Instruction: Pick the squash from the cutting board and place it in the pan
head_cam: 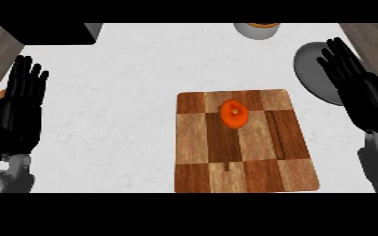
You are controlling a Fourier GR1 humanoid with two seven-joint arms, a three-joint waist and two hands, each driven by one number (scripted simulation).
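An orange squash (234, 113) lies on the upper middle of a checkered wooden cutting board (255, 172). The grey pan (311, 72) sits at the right edge of the white counter, partly hidden behind my right hand (356, 90). That hand stands open with straight fingers pointing up, to the right of the board and apart from the squash. My left hand (22, 102) rests open at the left edge, fingers up, far from the board.
A grey bowl (256, 30) with something orange in it sits at the counter's far edge, cut off by the top. A dark block (48, 32) fills the far left corner. Brown surface shows at the far right corner.
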